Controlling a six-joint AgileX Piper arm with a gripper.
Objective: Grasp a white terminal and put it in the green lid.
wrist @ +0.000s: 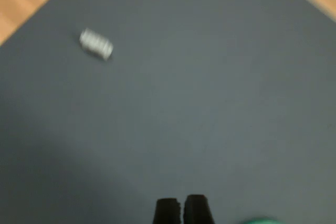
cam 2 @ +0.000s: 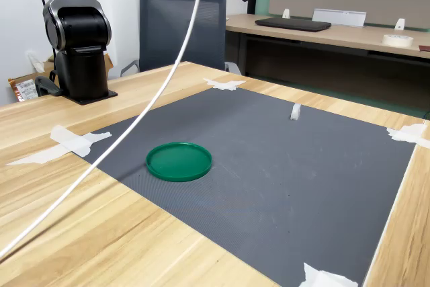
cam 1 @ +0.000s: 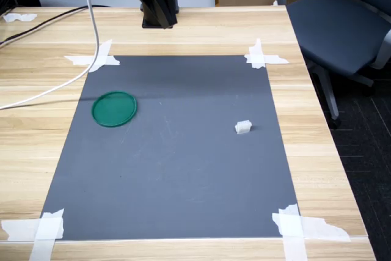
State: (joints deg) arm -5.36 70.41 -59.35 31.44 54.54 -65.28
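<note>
The white terminal (cam 1: 242,128) is a tiny block lying on the grey mat toward the first exterior view's right; it also shows in the second exterior view (cam 2: 295,112) and blurred in the wrist view (wrist: 96,43). The green lid (cam 1: 114,109) lies flat on the mat at the first exterior view's left, with nothing in it (cam 2: 179,161). In the wrist view my gripper (wrist: 182,207) looks down from high above the mat, its two dark fingertips close together and holding nothing. It is far from both the terminal and the lid.
The grey mat (cam 1: 177,169) is taped at its corners with white tape strips (cam 1: 263,57) onto a wooden table. A white cable (cam 1: 91,35) hangs across the table's left side. The arm's base (cam 2: 80,52) and an office chair (cam 1: 342,22) stand at the table's edges.
</note>
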